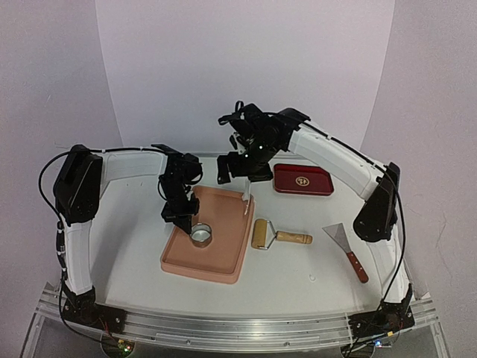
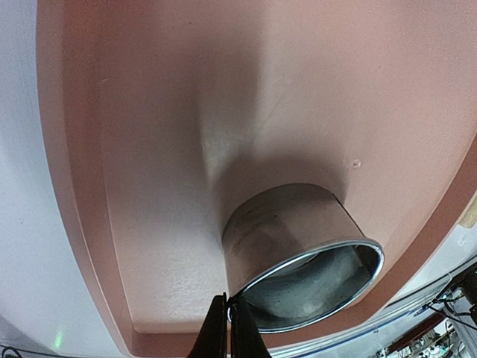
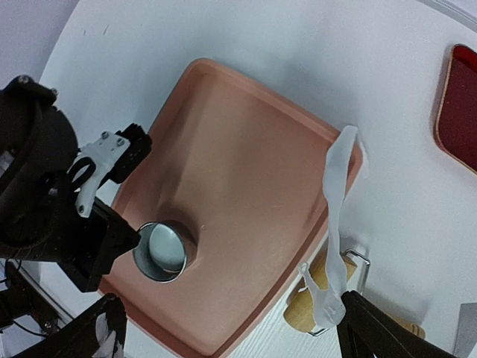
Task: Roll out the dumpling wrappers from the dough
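Soft, even overhead light leaves the table (image 1: 298, 272) bright, a blurry shadow pools behind the glinting metal ring (image 2: 298, 239), and both wrist views bow at their edges.

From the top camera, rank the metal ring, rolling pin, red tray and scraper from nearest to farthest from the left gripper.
From the left gripper:
1. metal ring, at its fingertips, inside the pink tray.
2. rolling pin, just right of the pink tray.
3. red tray, farther right and toward the back.
4. scraper, farthest right.
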You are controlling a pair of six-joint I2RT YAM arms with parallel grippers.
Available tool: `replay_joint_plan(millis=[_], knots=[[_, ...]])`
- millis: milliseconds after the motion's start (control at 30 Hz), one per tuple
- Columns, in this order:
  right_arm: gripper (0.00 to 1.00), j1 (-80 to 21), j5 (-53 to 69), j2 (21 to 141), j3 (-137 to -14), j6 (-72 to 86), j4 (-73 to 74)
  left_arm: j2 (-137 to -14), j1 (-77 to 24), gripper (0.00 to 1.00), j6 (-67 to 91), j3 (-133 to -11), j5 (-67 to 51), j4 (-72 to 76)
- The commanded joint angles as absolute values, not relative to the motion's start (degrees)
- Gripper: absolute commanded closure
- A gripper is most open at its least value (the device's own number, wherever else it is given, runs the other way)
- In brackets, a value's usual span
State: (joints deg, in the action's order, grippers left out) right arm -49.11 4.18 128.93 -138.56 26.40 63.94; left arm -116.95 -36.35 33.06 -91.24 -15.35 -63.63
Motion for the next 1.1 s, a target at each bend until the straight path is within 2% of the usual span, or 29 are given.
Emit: replay_joint_plan(millis=[0, 600, 1067], knots=[[0.02, -48.9, 8.2, 127.3, -133.9, 27.8, 59.9, -115.6, -36.1, 1.0, 33.5, -93.6, -10.8, -63.2], [0.02, -48.9, 12.2, 127.7, -122.8, 30.9, 52.1, -112.1, -36.1, 1.0, 35.0, -96.8, -10.1, -65.8], [0.02, -48.9, 13.0, 128.1, -121.2, 31.2, 51.1, -106.6, -34.1, 1.0, 37.0, -95.9, -10.5, -65.0]])
